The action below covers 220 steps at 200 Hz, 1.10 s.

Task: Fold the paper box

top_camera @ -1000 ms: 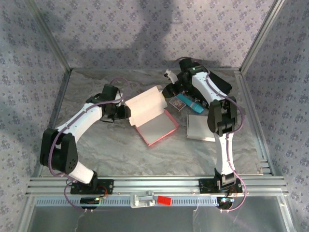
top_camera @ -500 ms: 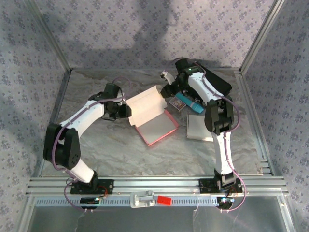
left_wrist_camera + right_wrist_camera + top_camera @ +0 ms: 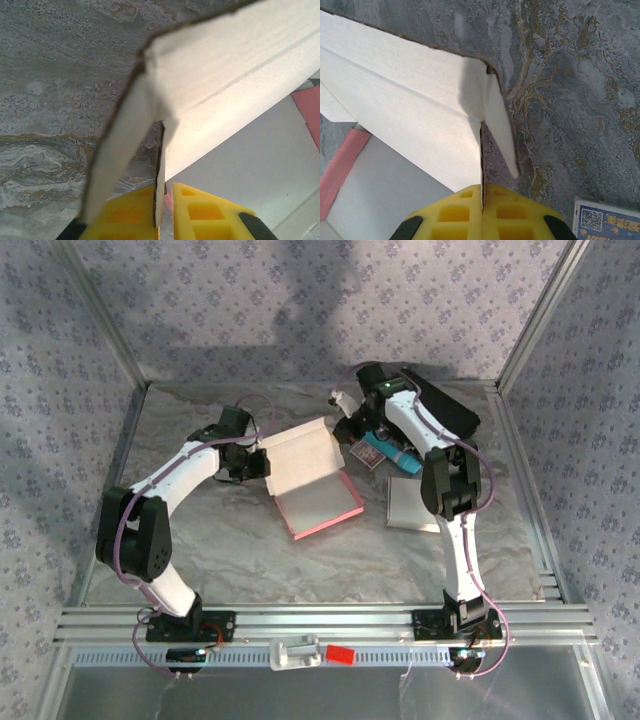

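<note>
top external: paper box (image 3: 312, 480) sits mid-table (image 3: 230, 560) between the two arms. base flat w/ pink rim, rear wall raised. left gripper (image 3: 263, 462) is at the wall's left end, right gripper (image 3: 352, 426) at its right end, both touching the box. white sheet (image 3: 415, 505) and blue card (image 3: 393, 452) lie to the right, apart from the box.

left wrist: left gripper (image 3: 163, 202) is closing its yellow pads (image 3: 205, 212) on a thin left end tab (image 3: 159, 175) of the paper box (image 3: 225, 65). the tab stands edge-on between the pads. wall and side panel meet in a lifted corner above them. marbled table (image 3: 60, 75) beyond.

right wrist: right gripper (image 3: 481, 197) is clamped tight on the right end tab (image 3: 481, 150), no gap betw. pads (image 3: 450, 212). paper box (image 3: 405, 110) wall runs off to the left, w/ a small triangular fold beside the tab. blue card (image 3: 600, 220) w/ qr code lies near, not touching.

assessment: step in hand appears to be forming the rear corners, w/ the right end tab pinched and the left gripper still closing on its tab. task judged early-to-mid: side walls are not yet up.

next move req.: both arms act together and swing the tabs inward along their creases. keep the pull even so the card doesn't tear. nothing pins the base, so expect it to slide.
</note>
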Tool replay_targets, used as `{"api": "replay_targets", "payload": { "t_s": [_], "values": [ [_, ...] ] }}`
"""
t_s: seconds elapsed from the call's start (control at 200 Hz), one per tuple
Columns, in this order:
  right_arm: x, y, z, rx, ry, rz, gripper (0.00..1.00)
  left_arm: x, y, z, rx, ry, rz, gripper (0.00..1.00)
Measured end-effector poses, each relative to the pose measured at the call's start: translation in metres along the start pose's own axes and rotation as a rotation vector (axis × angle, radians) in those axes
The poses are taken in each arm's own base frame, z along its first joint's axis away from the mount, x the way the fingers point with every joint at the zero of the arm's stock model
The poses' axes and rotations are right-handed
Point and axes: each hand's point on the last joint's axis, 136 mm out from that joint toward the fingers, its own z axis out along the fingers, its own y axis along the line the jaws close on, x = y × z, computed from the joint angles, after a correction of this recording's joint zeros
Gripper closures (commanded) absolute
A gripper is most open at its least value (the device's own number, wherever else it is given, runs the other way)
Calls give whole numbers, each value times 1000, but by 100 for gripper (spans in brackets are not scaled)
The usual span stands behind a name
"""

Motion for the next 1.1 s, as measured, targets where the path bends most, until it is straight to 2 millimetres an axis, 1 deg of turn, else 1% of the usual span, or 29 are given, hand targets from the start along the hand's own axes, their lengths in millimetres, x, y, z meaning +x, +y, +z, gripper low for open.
{"api": "replay_targets", "payload": {
  "t_s": [0.15, 0.36, 0.53, 0.74, 0.845, 1.009, 1.099],
  "values": [
    [-1, 0, 2, 41, 0, -8, 100, -1, 2, 0, -8, -1, -1, 93],
    [-2, 0, -5, 117, -18, 27, 100, -10, 0, -4, -22, -23, -2, 98],
    [1, 7, -9, 217, -50, 109, 100, -19, 2, -8, -61, -60, -31, 98],
    [-3, 19, -3, 369, -142, 247, 100, -31, 10, -10, -115, -117, -59, 99],
    [-10, 23, -2, 459, -212, 306, 100, -42, 13, -12, -126, -166, -70, 99],
    [-34, 22, -4, 586, -373, 336, 100, -74, 18, -17, -94, -293, -98, 98],
    [-46, 23, -7, 627, -455, 337, 100, -86, 21, -16, -72, -352, -101, 98]
  ]
}}
